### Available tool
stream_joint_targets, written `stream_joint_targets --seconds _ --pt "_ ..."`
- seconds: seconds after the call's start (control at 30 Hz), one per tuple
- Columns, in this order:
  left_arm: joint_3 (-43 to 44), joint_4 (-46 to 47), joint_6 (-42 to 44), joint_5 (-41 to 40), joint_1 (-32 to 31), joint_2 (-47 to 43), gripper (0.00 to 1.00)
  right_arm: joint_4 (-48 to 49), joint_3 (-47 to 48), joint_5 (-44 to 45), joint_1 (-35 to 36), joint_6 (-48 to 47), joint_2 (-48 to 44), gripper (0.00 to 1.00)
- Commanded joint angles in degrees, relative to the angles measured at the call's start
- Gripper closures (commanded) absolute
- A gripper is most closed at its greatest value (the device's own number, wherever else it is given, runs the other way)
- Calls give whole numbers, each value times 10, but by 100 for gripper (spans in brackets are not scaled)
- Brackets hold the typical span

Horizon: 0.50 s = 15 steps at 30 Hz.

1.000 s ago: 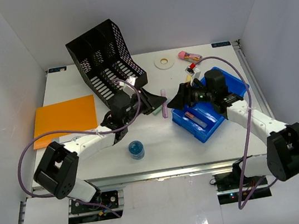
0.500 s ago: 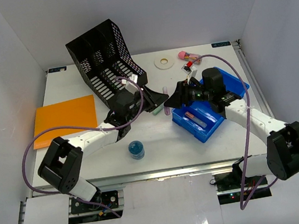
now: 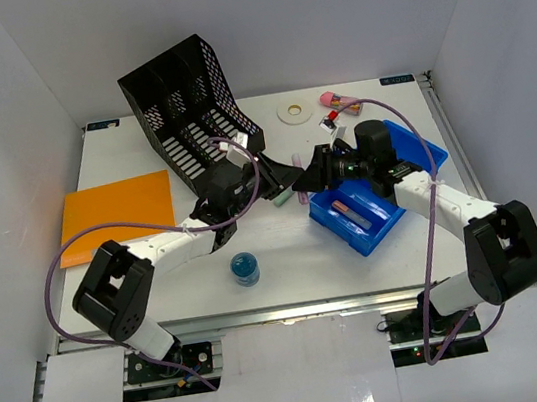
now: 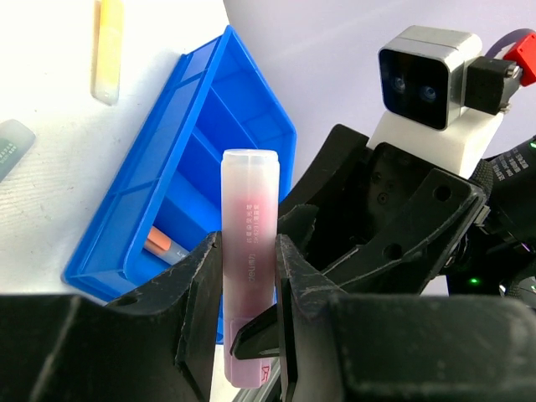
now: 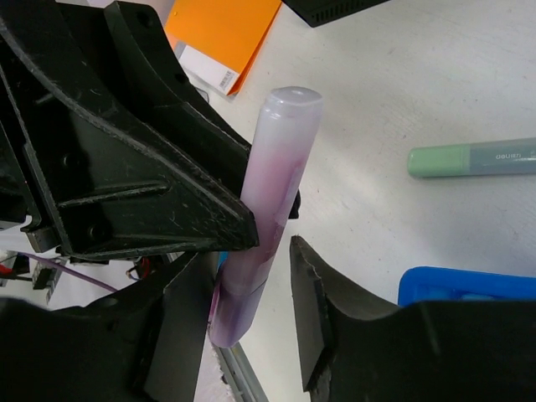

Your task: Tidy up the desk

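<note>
The left gripper (image 4: 249,251) pinches a pink highlighter (image 4: 249,201) above the white desk (image 3: 286,249), near the blue bin (image 4: 201,126). The right gripper (image 5: 249,255) stands spread around the same highlighter.

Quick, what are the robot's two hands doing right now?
Left gripper: closed on the pink highlighter.
Right gripper: open, fingers either side of that highlighter.

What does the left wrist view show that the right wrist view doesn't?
Left wrist only: a pen in the blue bin, a yellow marker, the right arm's camera. Right wrist only: the orange folder. Both: the pink highlighter clamped in the left end effector, the right end effector open around it, and part of the bin.
</note>
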Motion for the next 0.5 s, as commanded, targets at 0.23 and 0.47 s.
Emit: stream_joint_targets --seconds 0.23,0.47 --pt "21 22 -7 35 -10 -14 59 62 -4 -16 -12 -54 -24 79" --pt "14 -13 71 31 -9 -72 26 61 -26 -91 -54 -120 -55 92"
